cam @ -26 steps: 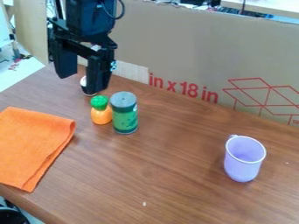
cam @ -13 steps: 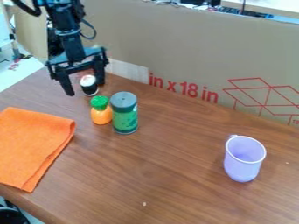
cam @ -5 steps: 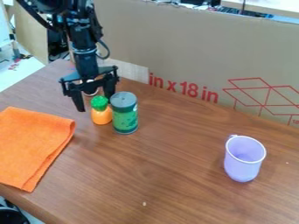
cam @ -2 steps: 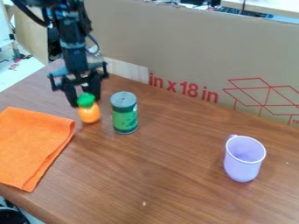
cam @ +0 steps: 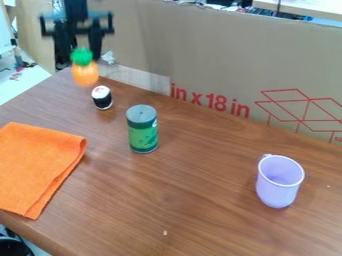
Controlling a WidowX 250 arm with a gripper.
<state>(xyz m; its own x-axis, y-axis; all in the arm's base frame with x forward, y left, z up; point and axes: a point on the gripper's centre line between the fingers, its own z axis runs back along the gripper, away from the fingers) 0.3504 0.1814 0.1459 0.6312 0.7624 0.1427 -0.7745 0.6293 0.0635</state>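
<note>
Orange-green toy (cam: 85, 74) lifted off table (cam: 207, 195), held btwn claw (cam: 81, 58) tips.

High view, slanting downward, seemingly near

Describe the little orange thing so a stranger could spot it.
Find the brown table, then the black gripper at upper left. The orange thing in its grip is small and rounded, with a green top. It hangs in the air, while the black-and-white piece and green can stand on the table.
</note>
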